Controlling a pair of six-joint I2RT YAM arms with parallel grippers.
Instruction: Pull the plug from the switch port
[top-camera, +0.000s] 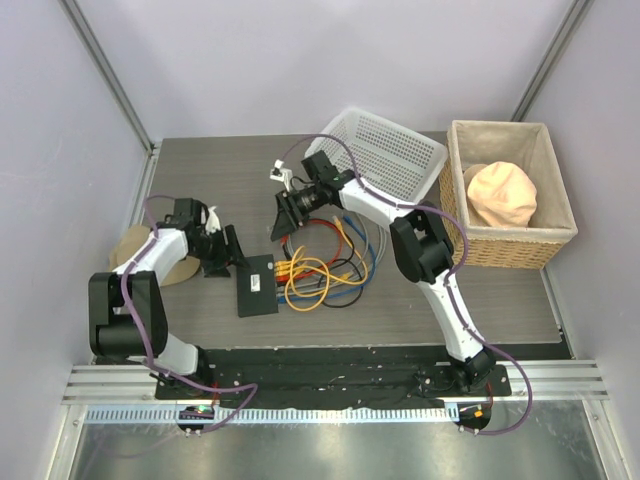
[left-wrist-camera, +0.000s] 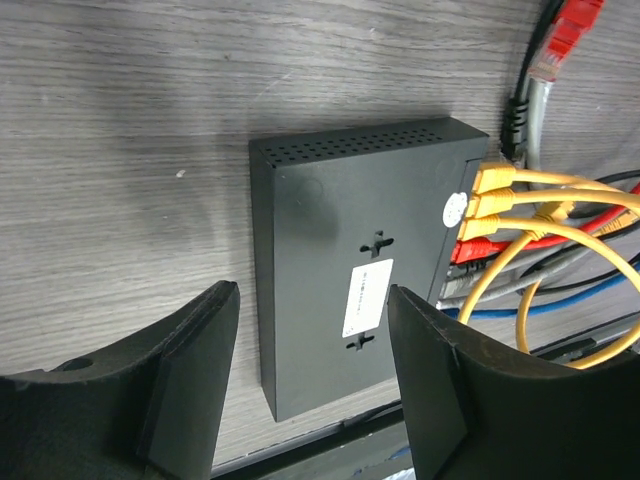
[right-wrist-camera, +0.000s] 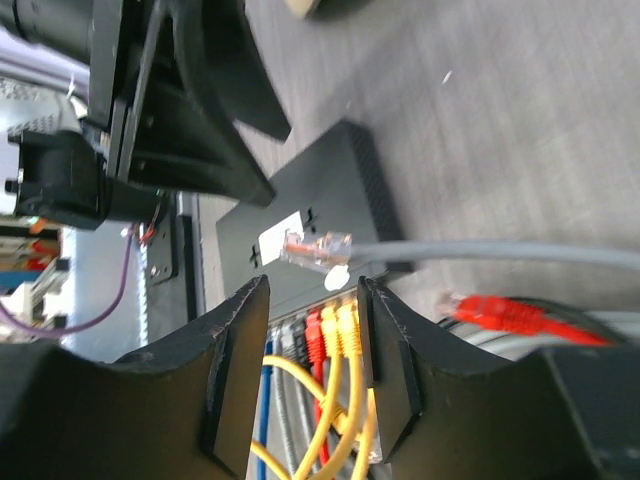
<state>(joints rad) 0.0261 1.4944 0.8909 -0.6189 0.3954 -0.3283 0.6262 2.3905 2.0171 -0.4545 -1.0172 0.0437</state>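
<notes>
The switch is a flat black box lying on the grey table, its sockets facing right. Yellow plugs, a red plug and other cables sit in the sockets. My left gripper hovers open over the switch, near its left end. My right gripper is open above the plugged row, the yellow plugs seen between its fingers; it is behind the cables. A loose grey cable with a clear plug and a loose red plug lie unplugged.
A tangle of yellow, red, blue and black cables lies right of the switch. A tilted white mesh basket stands at the back. A lined wicker basket holds a peach thing. A tan round object lies under the left arm.
</notes>
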